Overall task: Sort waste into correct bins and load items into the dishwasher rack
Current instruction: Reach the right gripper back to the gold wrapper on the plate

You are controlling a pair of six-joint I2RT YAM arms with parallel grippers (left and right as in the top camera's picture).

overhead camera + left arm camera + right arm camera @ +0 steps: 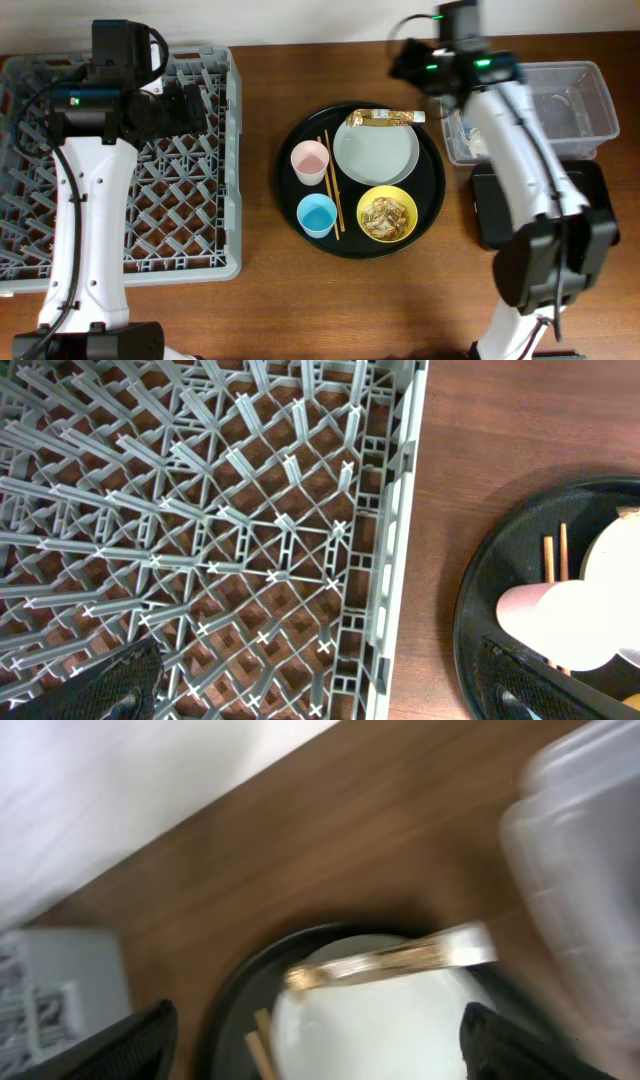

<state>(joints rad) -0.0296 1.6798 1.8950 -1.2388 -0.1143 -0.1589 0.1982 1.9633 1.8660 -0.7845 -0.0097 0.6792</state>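
Overhead looked straight down on whole desk (260,310). Left wrist sat close above dishwasher rack (250,540) corner, catching edge of round tray (482,595). Right wrist, blurred, looked down on same tray.

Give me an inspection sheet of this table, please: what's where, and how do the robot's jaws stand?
Surface: brown wooden table, no spills seen.
Job's things: grey dishwasher rack, no dishes seen in it; pink cup, blue cup, chopsticks, grey-green plate with gold wrapper on its far rim, and yellow bowl of food scraps, all on round black tray; clear tub and black rectangular tray at right.
Clutter: nothing seen.
Jaws: open and empty on left arm and right arm.
Cables: black cable loops beside left arm.
Surroundings: pale wall behind.
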